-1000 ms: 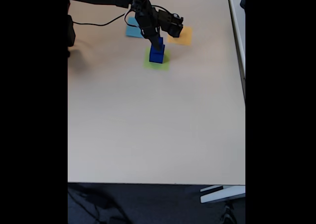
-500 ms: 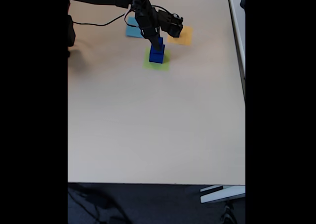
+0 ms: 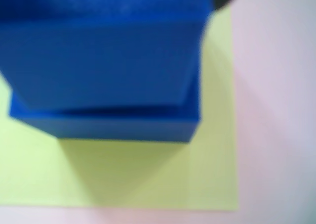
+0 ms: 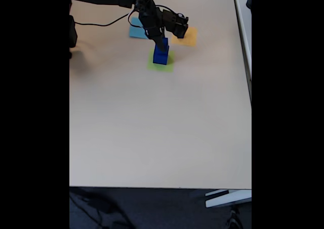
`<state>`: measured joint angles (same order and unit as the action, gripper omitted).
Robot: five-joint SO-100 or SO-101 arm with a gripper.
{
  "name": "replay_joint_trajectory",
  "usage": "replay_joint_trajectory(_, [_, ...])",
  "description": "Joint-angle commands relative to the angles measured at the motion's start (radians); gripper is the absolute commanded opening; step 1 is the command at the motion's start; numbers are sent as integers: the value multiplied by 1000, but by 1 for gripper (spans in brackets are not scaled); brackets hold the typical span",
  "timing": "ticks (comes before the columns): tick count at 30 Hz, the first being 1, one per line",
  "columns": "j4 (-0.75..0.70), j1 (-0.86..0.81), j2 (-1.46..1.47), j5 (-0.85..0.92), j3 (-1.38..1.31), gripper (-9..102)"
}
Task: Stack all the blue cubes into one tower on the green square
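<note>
Nothing has moved; gripper point(image 4: 163, 43) at blue cubes point(image 4: 160, 56), grip state unclear, no writing

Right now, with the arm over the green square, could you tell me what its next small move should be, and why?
Probably open the jaws a little and lift straight up. In the fixed view the blue cubes already stand stacked on the green square, the gripper at the top; the wrist view shows one cube seated on a wider one.

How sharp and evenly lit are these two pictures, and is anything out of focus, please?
In the wrist view the blue cubes are so close that their edges are soft, and they cast a dim shadow on the green square. The fixed view is small, slightly hazy, with black bars at both sides and soft, even light on the table.
</note>
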<state>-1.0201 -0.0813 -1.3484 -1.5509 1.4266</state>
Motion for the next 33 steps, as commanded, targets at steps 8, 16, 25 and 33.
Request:
replay_joint_trajectory(8, [20, 6, -64, -5, -11, 21])
replay_joint_trajectory(16, [18, 3, -64, -5, -9, 20])
replay_joint_trajectory(25, [18, -3, -64, -8, -9, 13])
replay_joint_trajectory(33, [17, -15, -64, -17, -9, 13])
